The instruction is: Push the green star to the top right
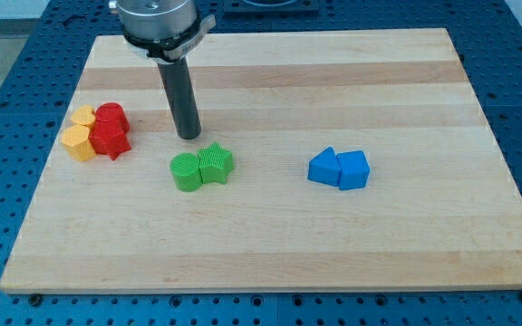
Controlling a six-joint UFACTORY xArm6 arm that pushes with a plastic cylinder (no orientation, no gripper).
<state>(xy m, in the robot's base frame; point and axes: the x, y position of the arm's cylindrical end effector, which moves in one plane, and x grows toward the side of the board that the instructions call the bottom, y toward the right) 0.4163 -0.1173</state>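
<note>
green star (216,164): bright green, chunky block with a lobed, notched outline and ribbed top face, sitting flat on the wooden board (406,244). it's a bit left of board centre, in the middle band top to bottom. i can't read a clear long axis or heading off it; the outline is roughly as wide as it is tall in this view, with points showing at the view's top and right.

it's touching a green round block (187,171) on its left side, the pair forming a short row running left-right.

my tip (188,136) is down on the board just above and slightly left of the star, near it but apart, a thin strip of bare wood between. no pincer on this rig, only the dark rod, so no open/closed state to give.

elsewhere: two red blocks (111,130) and two yellow blocks (80,132) clustered touching near the left edge; shapes hard to make out. two blue blocks (339,168) touching each other right of centre, well apart from the star.
</note>
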